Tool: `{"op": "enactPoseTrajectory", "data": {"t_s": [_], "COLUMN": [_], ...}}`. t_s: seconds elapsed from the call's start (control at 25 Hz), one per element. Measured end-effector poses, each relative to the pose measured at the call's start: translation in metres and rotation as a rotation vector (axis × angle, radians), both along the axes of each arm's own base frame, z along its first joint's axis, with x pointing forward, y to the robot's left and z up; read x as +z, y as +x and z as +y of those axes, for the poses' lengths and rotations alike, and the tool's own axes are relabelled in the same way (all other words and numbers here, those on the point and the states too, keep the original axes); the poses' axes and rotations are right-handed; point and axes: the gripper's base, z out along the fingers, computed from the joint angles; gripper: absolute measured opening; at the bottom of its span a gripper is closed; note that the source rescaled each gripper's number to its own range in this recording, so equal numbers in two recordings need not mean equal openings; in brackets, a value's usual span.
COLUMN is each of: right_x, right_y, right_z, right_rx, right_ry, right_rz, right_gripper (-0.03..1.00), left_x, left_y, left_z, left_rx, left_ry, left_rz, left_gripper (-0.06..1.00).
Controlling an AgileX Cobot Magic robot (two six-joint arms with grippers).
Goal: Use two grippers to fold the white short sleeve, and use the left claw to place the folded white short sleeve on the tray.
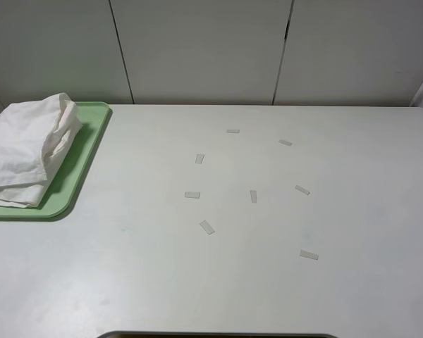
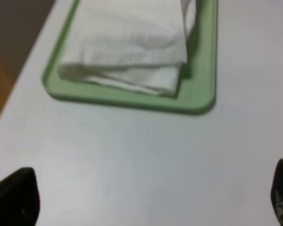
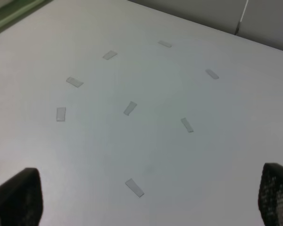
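The white short sleeve lies folded in a thick wrinkled bundle on the pale green tray at the table's far left. The left wrist view shows the same folded shirt on the tray, with bare table between it and my left gripper. That gripper is open, its two black fingertips set wide apart and nothing between them. My right gripper is open too, hanging empty at the table's front. Neither arm appears in the exterior high view.
Several small pale tape strips are scattered over the white table's middle and right part. A grey panelled wall runs behind the table. A dark edge shows at the table's front.
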Motion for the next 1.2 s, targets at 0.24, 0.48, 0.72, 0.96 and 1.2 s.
{"op": "enactPoseTrajectory", "data": {"t_s": [0.24, 0.48, 0.72, 0.96, 1.2], "right_x": [0.0, 0.0, 0.0, 0.0, 0.0], "right_y": [0.0, 0.0, 0.0, 0.0, 0.0], "right_z": [0.0, 0.0, 0.0, 0.0, 0.0], "right_rx": [0.0, 0.0, 0.0, 0.0, 0.0], "right_ry": [0.0, 0.0, 0.0, 0.0, 0.0], "right_rz": [0.0, 0.0, 0.0, 0.0, 0.0], "right_gripper": [1.0, 1.0, 1.0, 1.0, 1.0], "left_x": [-0.017, -0.017, -0.017, -0.017, -0.018], "left_y": [0.01, 0.011, 0.011, 0.012, 0.012], "left_z": [-0.003, -0.003, -0.004, -0.004, -0.004], "left_rx": [-0.024, -0.06, -0.155, -0.183, -0.18], "left_ry": [-0.023, 0.034, 0.052, 0.05, 0.043], "left_rz": [0.039, 0.043, 0.038, 0.038, 0.04], "left_gripper": [0.98, 0.98, 0.98, 0.98, 0.98]}}
